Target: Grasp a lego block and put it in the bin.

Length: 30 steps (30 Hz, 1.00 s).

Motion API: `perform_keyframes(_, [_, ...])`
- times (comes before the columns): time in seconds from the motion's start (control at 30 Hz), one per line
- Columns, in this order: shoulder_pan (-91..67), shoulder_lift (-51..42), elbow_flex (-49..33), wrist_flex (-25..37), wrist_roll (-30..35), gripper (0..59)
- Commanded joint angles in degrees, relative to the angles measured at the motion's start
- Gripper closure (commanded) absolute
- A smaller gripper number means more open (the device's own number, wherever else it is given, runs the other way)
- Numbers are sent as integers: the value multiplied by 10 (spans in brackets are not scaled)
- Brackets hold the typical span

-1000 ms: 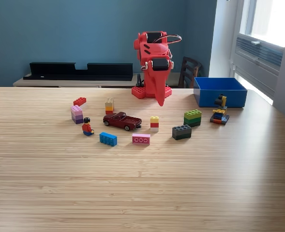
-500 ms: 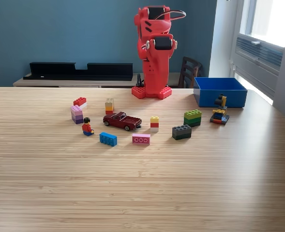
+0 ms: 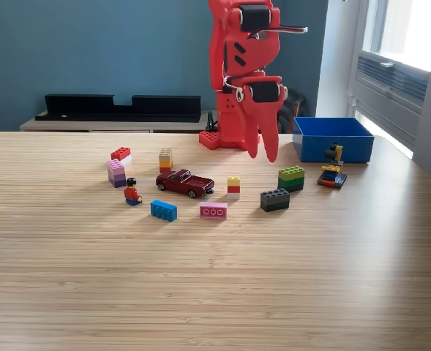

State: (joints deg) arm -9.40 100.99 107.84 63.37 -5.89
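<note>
Worktop [image 3: 215,292]: pale wood-grain surface filling the lower part of the exterior view, carrying all the toys.
Arm [image 3: 241,66]: red, upright on its base at the far edge of the worktop, reaching past the top of the frame.
Gripper [image 3: 263,150]: pointing down, hanging above the worktop between the base and the green block; jaws spread apart, nothing between them.
Bin [image 3: 334,139]: bright blue, shallow, rectangular, at the far side on the exterior view's right, well apart from most blocks; its inside is hidden from this angle.
Toy car [image 3: 184,182]: dark red pickup, near the middle of the cluster.
Green block [image 3: 291,178]: green layers stacked, standing just behind the dark block.
Dark block [image 3: 274,199]: grey-black, low, in front of the green one.
Mixed stack [image 3: 333,170]: yellow, black, red and blue pieces, just in front of the bin.
Purple stack [image 3: 116,173]: pink on purple, on the exterior view's left.
Blue block [image 3: 164,210]: lying in front of the car.
Pink block [image 3: 214,210]: flat, beside the blue one.
Yellow stack [image 3: 233,186]: yellow over red and white, beside the car.
Tan stack [image 3: 165,159]: behind the car.
Red block [image 3: 121,154]: behind the purple stack.
Figure [image 3: 132,192]: small, red top, black hair.
</note>
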Motion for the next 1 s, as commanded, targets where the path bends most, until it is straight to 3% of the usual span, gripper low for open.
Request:
perform_keyframes(0.03, [-19, -89, -104, 4, -9, 241])
perform_keyframes(0.43, [-30, -256, -217, 15, 11, 273])
perform_keyframes(0.57, [-30, -288, -243, 15, 15, 354])
perform_keyframes(0.73, [-32, -319, -269, 13, 28, 572])
perform_keyframes(1.0, [-38, -320, -278, 12, 64, 586])
